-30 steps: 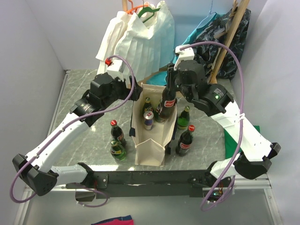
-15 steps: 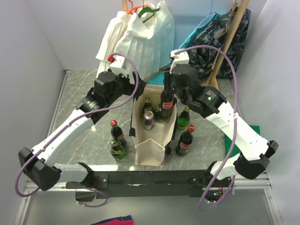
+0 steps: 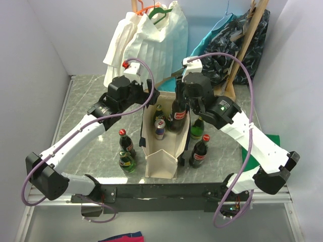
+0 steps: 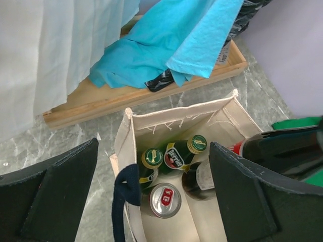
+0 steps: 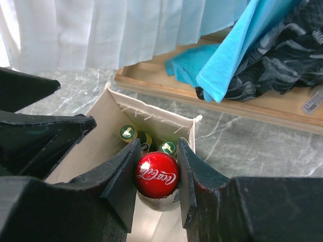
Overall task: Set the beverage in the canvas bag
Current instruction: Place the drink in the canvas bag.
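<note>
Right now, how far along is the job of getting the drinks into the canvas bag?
Done: two green bottles and a can stand inside the canvas bag. In hand: the right gripper grips a cola bottle by its neck above the bag mouth; the left gripper hangs open beside the rim. Left: release it, then four bottles on the table.

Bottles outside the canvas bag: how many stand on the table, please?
4: red-capped bottle and green bottle left of the canvas bag; second red-capped bottle and second green bottle right.

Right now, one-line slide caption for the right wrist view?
Right gripper clamps a red-capped cola bottle by its neck over the open canvas bag, with green bottles already standing inside.
</note>
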Motion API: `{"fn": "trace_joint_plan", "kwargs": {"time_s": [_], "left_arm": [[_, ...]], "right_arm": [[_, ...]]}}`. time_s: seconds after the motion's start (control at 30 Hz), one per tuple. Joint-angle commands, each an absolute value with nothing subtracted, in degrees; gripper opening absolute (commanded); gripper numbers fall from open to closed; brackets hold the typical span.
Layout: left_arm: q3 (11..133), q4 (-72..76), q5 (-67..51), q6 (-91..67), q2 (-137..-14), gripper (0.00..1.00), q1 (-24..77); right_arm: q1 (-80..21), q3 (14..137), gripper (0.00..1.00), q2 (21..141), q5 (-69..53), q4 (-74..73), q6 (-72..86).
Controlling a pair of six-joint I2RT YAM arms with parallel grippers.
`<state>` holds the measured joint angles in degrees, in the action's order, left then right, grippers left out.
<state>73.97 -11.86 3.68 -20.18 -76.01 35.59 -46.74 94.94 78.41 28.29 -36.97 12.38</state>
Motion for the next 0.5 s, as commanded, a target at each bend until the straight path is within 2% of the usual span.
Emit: {"fn": "trace_joint_plan", "kwargs": {"time_s": [0.0, 0.27, 0.47], "left_arm": [[75.9, -12.7, 1.0, -19.0, -74.7, 0.96, 35.4], [73.0, -24.5, 0.5, -17.0, -67.4, 0.99, 35.4], [70.4, -30.0, 0.6, -17.2, -62.2, 0.93, 35.4]], "right_arm": [[-47.2, 94.2, 0.0, 72.9, 32.3, -20.0, 13.0], [-47.3, 92.0, 0.0, 73.6, 33.4, -17.8, 13.1], [-47.4, 90.5, 0.0, 73.7, 34.3, -16.7, 13.7]]}}
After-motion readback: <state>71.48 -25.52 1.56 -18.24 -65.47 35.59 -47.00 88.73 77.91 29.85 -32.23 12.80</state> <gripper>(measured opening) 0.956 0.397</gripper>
